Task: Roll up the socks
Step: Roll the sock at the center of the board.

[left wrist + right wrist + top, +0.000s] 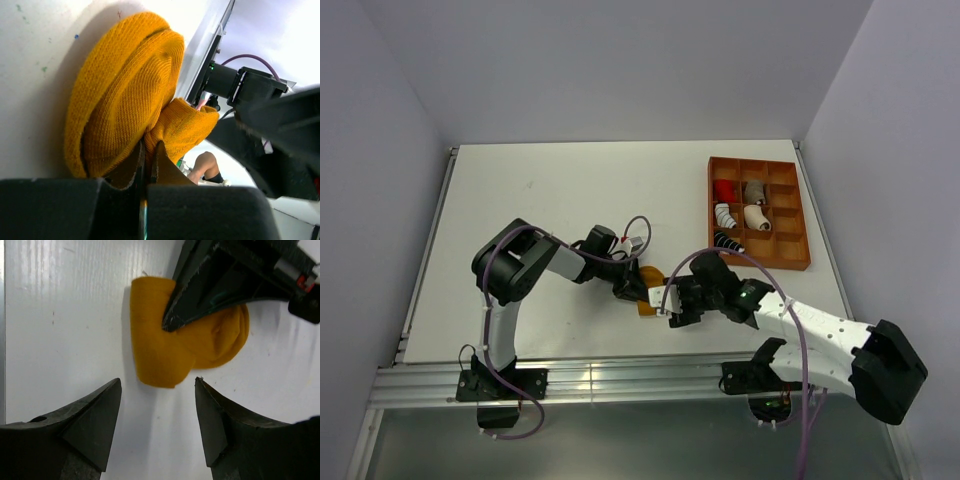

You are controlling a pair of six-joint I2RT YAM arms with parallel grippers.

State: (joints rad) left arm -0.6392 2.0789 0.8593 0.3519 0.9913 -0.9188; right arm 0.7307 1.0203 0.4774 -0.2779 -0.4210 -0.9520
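My left gripper (pixel 148 150) is pinched shut on a fold of the mustard sock (pixel 160 352), holding the half-made roll down on the table (pixel 60 315). In the right wrist view the sock sits upper centre, straight ahead of my right gripper (pixel 157 381), whose fingers stand apart and empty just short of it. The rolled bulk bulges toward the right of that frame. The flat loose end drops toward lower left, nearest my right fingers, so I judge that end is the right arm's to take.
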